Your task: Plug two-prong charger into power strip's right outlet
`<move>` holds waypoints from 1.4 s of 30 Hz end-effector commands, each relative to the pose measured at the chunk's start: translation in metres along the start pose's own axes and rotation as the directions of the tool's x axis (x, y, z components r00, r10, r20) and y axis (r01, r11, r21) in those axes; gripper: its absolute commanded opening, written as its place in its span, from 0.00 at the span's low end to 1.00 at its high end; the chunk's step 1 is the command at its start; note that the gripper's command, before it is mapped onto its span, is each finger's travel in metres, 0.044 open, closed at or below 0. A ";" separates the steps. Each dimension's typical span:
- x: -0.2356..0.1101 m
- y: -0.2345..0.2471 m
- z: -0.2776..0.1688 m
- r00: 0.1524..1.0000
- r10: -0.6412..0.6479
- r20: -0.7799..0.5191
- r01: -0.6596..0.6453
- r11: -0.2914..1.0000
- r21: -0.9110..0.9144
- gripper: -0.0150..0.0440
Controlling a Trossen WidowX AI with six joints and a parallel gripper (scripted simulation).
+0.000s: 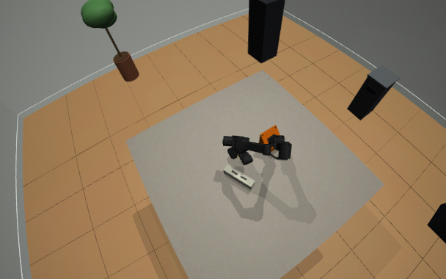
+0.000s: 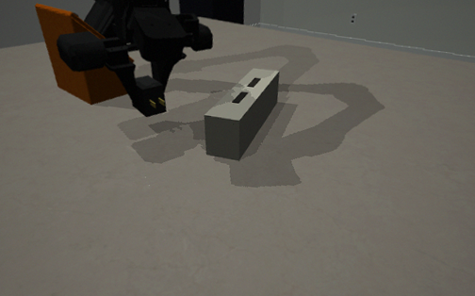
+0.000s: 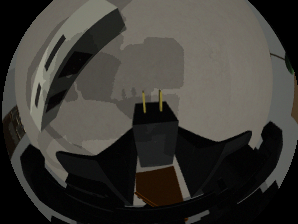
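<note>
My gripper (image 2: 148, 92) (image 1: 240, 156) (image 3: 152, 128) is shut on the black two-prong charger (image 2: 151, 99) (image 3: 154, 129). Its two brass prongs point forward and slightly down, low over the grey mat (image 2: 320, 216) (image 1: 191, 220). The grey power strip (image 2: 238, 115) (image 1: 239, 176) (image 3: 48, 72) lies on the mat just to the right of the charger in the exterior view, apart from it. Two dark outlet slots show on its top face. In the wrist view the strip lies at the far left, off to the side of the prongs.
An orange wedge block (image 2: 72, 74) (image 1: 270, 132) stands behind the arm. On the tiled floor around the mat are a potted plant (image 1: 125, 66), a tall black pillar (image 1: 265, 29) and a black box (image 1: 370, 93).
</note>
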State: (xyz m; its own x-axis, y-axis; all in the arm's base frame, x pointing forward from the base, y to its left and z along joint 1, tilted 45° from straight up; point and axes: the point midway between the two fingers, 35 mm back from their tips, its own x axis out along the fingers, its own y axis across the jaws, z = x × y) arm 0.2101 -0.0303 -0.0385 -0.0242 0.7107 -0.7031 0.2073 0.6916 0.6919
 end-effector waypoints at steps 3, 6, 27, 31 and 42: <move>-0.024 0.000 -0.003 1.000 -0.003 0.004 0.003 1.000 -0.004 0.25; -0.025 0.000 -0.003 1.000 -0.004 0.004 0.004 1.000 -0.014 0.25; 0.011 0.019 -0.003 0.999 -0.034 0.016 0.038 0.903 -0.427 0.25; 0.017 0.022 -0.004 0.999 -0.037 0.017 0.041 0.873 -0.486 0.25; 0.017 0.031 0.009 0.999 -0.039 0.019 0.043 0.861 -0.507 0.25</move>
State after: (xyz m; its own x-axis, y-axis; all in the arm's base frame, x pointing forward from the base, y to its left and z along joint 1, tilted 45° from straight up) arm 0.2199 0.0012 -0.0316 -0.0196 0.6808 -0.7322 -0.3127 0.6915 0.6512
